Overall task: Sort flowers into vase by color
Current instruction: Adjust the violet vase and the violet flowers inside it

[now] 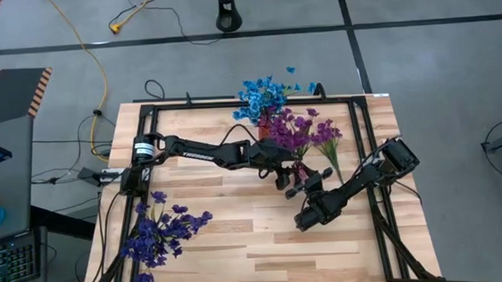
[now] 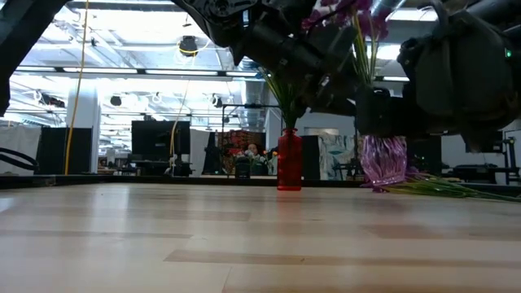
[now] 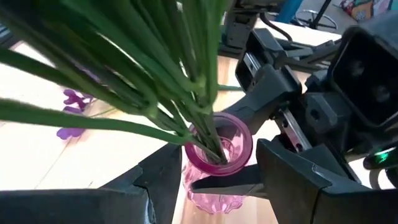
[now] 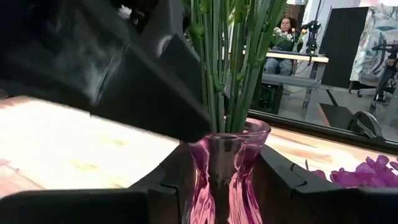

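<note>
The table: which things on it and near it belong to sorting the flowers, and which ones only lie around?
Job:
- purple vase, held by right gripper
- magenta flowers standing in it
- left gripper at its neck
- blue flowers
- red vase
- indigo flowers
- loose magenta stem

Lying about:
- yellow cable
- keyboard

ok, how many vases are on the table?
2 visible. A red vase toward the far edge, and a pink vase near the middle, between the right end effector's fingers. Flowers may hide others.
</note>
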